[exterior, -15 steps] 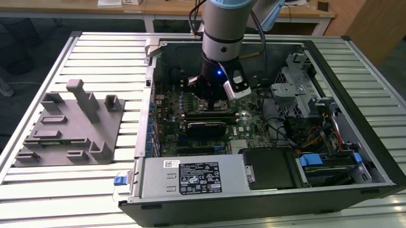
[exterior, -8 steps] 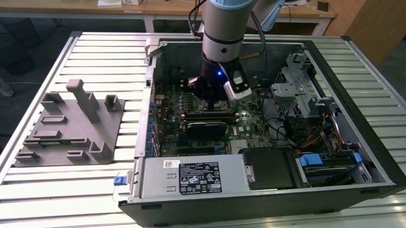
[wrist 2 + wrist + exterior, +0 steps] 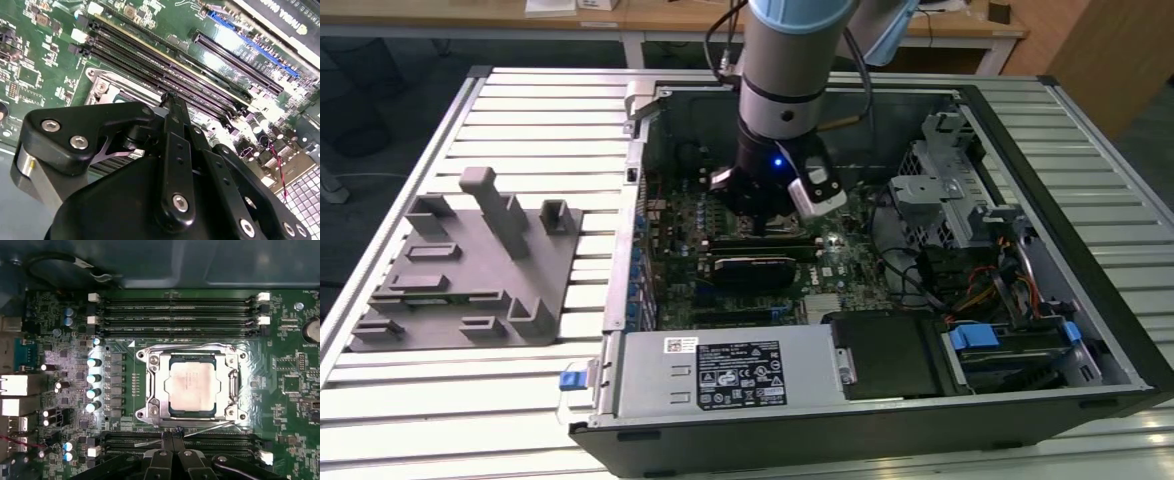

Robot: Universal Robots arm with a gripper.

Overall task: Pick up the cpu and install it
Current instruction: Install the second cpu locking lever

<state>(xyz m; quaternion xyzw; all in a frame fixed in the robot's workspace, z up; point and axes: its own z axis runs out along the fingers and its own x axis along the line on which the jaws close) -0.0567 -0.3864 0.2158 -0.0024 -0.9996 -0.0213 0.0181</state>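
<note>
The cpu [image 3: 192,384], a pale silvery square, lies flat inside the metal socket frame [image 3: 150,390] on the green motherboard. My gripper [image 3: 173,432] is shut, its two black fingers pressed together just outside one edge of the socket, with the tips at the thin wire lever [image 3: 212,426] that runs along that edge. I cannot tell whether the tips pinch the lever. In the second wrist view the gripper [image 3: 170,97] points down at the socket frame [image 3: 102,90]. In the exterior view the gripper [image 3: 767,225] reaches down into the open computer case [image 3: 854,425], and the arm hides the socket.
Rows of memory slots [image 3: 175,315] flank the socket on two sides. A grey plastic tray [image 3: 454,270] with upright posts lies on the slatted table at the exterior view's left. A power supply [image 3: 720,375] and a drive cage [image 3: 947,190] crowd the case.
</note>
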